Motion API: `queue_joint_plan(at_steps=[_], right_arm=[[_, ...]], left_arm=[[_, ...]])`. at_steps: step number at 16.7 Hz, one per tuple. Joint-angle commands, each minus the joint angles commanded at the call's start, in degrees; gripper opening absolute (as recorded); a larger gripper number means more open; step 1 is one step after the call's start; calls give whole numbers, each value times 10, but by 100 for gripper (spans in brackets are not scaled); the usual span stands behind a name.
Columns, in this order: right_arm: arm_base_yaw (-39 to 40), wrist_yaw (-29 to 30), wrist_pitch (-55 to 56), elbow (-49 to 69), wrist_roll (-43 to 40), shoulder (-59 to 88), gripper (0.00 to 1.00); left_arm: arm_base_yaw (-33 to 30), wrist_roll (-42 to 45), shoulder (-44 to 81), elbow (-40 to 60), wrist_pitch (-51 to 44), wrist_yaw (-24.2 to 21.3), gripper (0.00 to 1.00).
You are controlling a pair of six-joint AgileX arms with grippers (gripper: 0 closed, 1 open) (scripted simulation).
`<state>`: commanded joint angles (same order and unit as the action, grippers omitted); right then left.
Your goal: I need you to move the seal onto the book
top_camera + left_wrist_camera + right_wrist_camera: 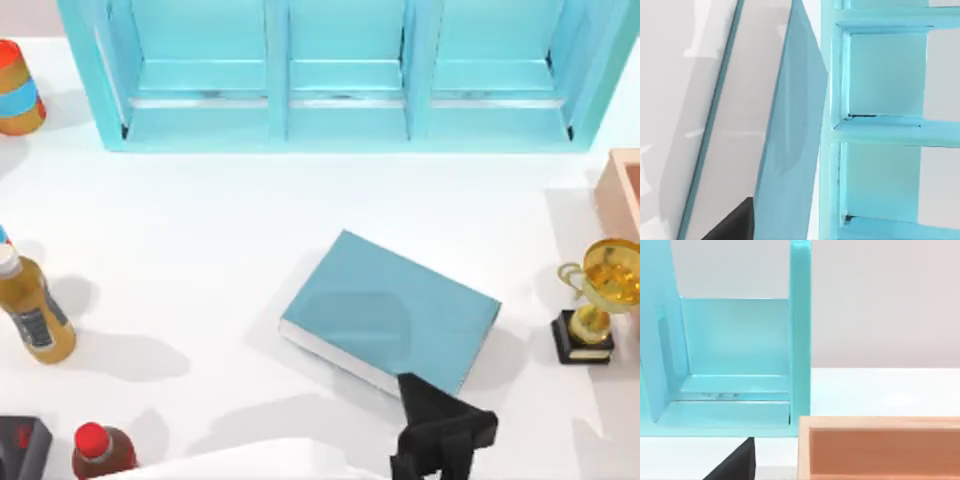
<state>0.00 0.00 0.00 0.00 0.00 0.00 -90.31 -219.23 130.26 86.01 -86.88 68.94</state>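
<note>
The teal-blue book (390, 312) lies flat and turned at an angle in the middle of the table, white page edges toward the front. My left gripper (418, 395) is a black shape just off the book's front right corner, on a white arm reaching in from the lower left. Its wrist view looks along the book's cover (790, 145) toward the shelf, with one dark finger (735, 225) at the picture's edge. The seal is hidden. My right arm is parked, and its wrist view catches one dark finger (737, 462).
A light-blue shelf unit (340, 70) spans the back. A gold trophy (600, 300) and an orange box (625, 190) stand at the right. Bottles (35, 310) line the left edge, with a red-capped one (100, 450) and a dark object (20, 445) at the front left.
</note>
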Motion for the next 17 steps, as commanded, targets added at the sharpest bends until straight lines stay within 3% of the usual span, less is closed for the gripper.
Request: queue_joint_plan(at_steps=[4,8,12,17], right_arm=[[0,0,0,0,0,0,100],[0,0,0,0,0,0,100],[0,0,0,0,0,0,100],[0,0,0,0,0,0,100]], left_arm=[[58,102,-71,-29,66,-22,100],[157,300,-193,-92,171,-73,100],[282,590,-350,-193,296,-152,100],[453,1036,-577,-355,455,-281,100]])
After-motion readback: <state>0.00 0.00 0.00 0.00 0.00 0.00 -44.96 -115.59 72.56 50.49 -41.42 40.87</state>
